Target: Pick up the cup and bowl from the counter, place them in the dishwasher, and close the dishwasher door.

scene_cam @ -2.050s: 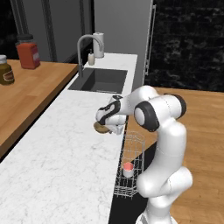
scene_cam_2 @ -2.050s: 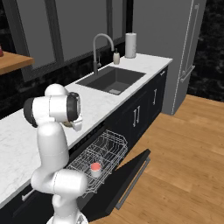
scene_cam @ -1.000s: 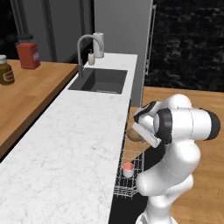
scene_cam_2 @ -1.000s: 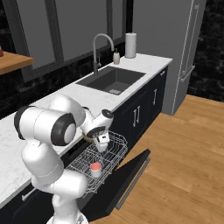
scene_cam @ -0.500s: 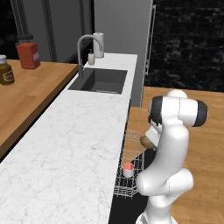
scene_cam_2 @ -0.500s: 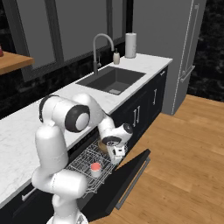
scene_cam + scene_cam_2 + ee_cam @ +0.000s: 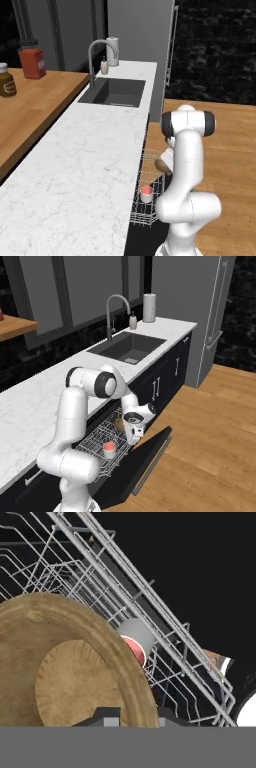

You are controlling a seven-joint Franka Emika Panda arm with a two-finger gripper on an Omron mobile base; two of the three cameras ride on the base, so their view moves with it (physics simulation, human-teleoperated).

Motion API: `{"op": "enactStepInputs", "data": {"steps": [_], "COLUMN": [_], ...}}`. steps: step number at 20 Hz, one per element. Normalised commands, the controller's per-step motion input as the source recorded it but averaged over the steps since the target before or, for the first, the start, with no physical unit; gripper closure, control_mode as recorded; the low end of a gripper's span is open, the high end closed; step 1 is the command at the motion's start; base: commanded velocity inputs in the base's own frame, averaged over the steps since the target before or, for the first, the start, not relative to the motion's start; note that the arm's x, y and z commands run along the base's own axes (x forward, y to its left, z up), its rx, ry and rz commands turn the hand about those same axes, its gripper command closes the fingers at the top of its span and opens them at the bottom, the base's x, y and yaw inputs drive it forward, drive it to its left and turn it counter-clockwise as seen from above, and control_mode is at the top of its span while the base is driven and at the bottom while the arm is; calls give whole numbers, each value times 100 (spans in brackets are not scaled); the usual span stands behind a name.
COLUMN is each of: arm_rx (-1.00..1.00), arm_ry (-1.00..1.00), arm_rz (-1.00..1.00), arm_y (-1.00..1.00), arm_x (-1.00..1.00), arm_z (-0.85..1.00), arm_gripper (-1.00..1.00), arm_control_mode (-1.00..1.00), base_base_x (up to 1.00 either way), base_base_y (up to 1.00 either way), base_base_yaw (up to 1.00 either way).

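The gripper (image 7: 131,428) is holding the tan bowl (image 7: 70,677) by its rim, fingers closed on it, just above the dishwasher's pulled-out wire rack (image 7: 97,443). The cup (image 7: 108,448) is already sitting in the rack (red inside showing). To do this well, the arm should be lowering the bowl into free rack space beside the cup, letting go only once it rests on the wires.

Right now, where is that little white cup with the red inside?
The cup stands upright in the dishwasher's pulled-out wire rack, below the marble counter; in the hand view it sits just past the wooden bowl held over the rack.
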Motion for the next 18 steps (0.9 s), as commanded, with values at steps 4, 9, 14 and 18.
{"op": "enactStepInputs", "data": {"steps": [4, 9, 14, 18], "arm_rx": [8, 5, 4, 6], "arm_ry": [11, 13, 15, 16], "arm_rz": [-4, -5, -7, -7], "arm_y": [32, 20, 0, 0], "arm_x": [67, 67, 36, 30], "arm_z": [-44, -51, -68, -68], "arm_gripper": [100, 100, 100, 100], "arm_control_mode": [-100, -100, -100, -100], "base_base_x": [0, 0, 0, 0], "base_base_y": [0, 0, 0, 0], "base_base_yaw": [0, 0, 0, 0]}}
